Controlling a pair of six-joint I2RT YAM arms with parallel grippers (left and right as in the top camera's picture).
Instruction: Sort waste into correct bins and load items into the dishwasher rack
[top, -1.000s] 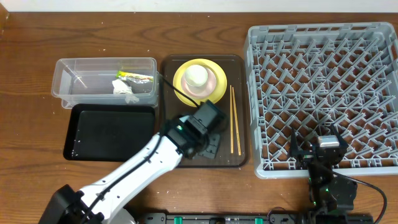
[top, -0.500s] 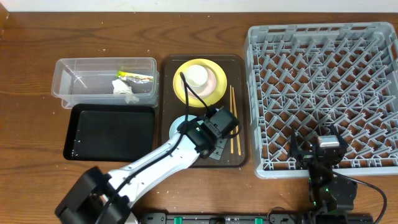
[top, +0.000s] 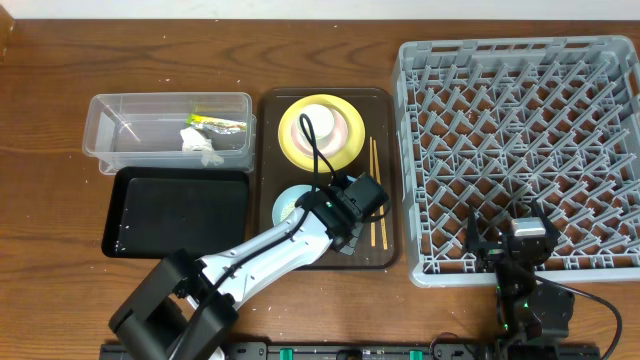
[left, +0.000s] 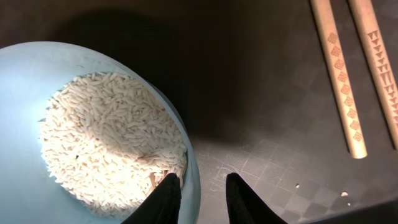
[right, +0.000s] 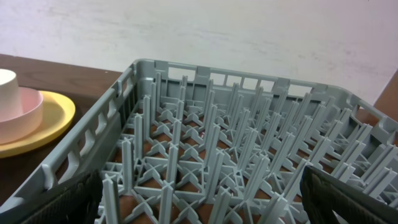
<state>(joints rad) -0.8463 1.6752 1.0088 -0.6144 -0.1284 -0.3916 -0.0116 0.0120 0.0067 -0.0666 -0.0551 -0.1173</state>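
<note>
left gripper (left: 202, 198) set narrow, astride the right-hand rim of the light blue bowl (left: 25, 74): one finger inside against the rice (left: 112, 143), the other outside. cannot tell whether truly clamped or only straddling, given a sliver of gap on the outer side. bowl sitting at the near end of the dark brown serving tray (left: 261, 81), just left of the chopsticks (left: 339, 81) and nearer than the yellow plate (top: 292, 140) and white cup (top: 318, 122).

could lose the bowl on lifting: pinched at a single edge, with a full-looking load on the other side, so likely to swing, tilt and shed rice over the serving tray. a few stray grains (left: 297, 185) lying beside the fingers. could also slip off a thin, smooth rim under a loose pinch. could overshoot when tipping toward the black tray (top: 180, 212) on the left, presumably the scraps' bin, scattering rice onto the table (top: 50, 250) or into the clear tub (top: 120, 150) with the tissue (top: 197, 140) and wrapper (top: 220, 122). could knock the chopsticks by drifting right.

right gripper (top: 512, 232) spread wide and empty at the near edge of the dishwasher rack (top: 520, 130), well apart from all this.
</note>
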